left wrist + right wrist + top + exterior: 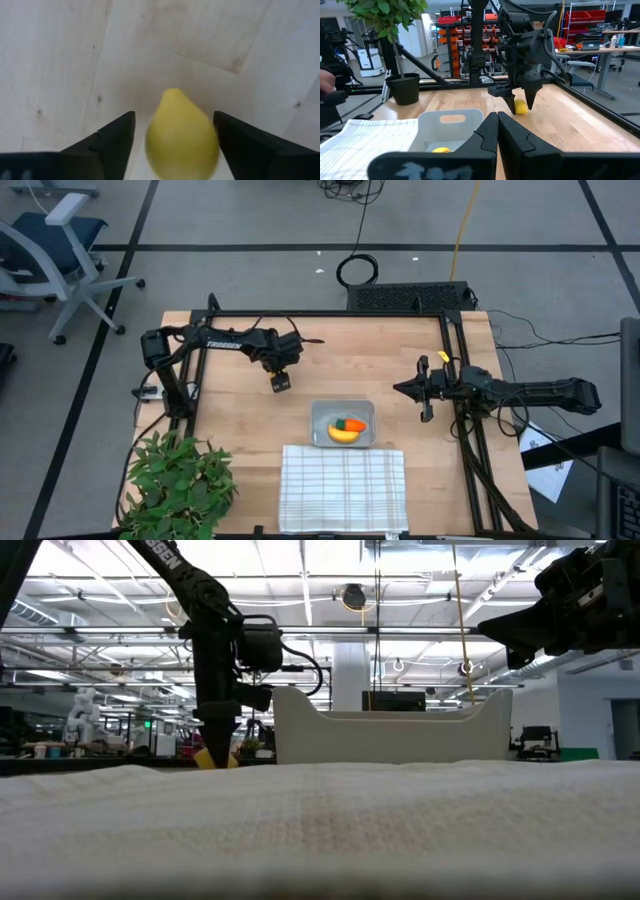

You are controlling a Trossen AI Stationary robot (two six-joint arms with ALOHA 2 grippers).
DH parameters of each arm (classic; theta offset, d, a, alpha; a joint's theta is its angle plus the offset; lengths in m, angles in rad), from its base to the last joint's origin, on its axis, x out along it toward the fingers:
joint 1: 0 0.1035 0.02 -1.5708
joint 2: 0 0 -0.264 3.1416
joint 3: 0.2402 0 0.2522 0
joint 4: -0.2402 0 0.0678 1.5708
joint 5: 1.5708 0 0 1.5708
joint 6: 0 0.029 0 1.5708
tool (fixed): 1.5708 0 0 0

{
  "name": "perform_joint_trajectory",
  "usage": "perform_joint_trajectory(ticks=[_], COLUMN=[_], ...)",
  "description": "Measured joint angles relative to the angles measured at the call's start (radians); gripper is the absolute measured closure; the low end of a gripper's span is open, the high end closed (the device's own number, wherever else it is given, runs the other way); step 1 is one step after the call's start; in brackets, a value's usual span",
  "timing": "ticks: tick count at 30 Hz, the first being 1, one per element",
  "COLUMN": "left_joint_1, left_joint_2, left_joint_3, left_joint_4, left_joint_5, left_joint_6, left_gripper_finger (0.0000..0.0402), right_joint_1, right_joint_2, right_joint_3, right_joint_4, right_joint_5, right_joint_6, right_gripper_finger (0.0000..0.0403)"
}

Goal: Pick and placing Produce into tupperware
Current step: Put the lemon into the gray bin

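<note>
Two pieces, banana (343,437) and carrot (351,424), in tupperware (322,416); left gripper (172,135) spread around round yellow fruit (181,135); right gripper (498,118) closed.

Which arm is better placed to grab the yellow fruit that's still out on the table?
Left. Its claw is down at the table, open, with the fruit between its fingers. The right claw is shut and hangs on the other side of the tupperware, away from the fruit.

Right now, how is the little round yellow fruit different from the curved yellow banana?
The small round yellow fruit sits on the bare wooden table between the open left gripper's fingers; the curved yellow banana lies inside the translucent grey plastic container. The fruit is plump and rounded; the banana is long and bent. Both are yellow.
</note>
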Motion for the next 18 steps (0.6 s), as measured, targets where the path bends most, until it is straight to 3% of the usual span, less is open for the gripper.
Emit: perform_joint_trajectory(ticks=[9, 18], left_joint_1=[0.0, -0.008], left_joint_2=[-0.002, -0.002], left_joint_3=[0.0, 0.0], left_joint_4=[-0.007, -0.03], left_joint_5=[-0.001, -0.01], left_joint_6=[-0.005, 0.018], left_gripper_finger=[0.0223, 0.0199], right_joint_1=[0.0, 0.0], right_joint_2=[0.0, 0.0], right_joint_3=[0.0, 0.0], right_joint_4=[0.0, 0.0], right_joint_5=[0.0, 0.0], right_joint_6=[0.0, 0.0], right_gripper_finger=[0.0403, 0.0403])
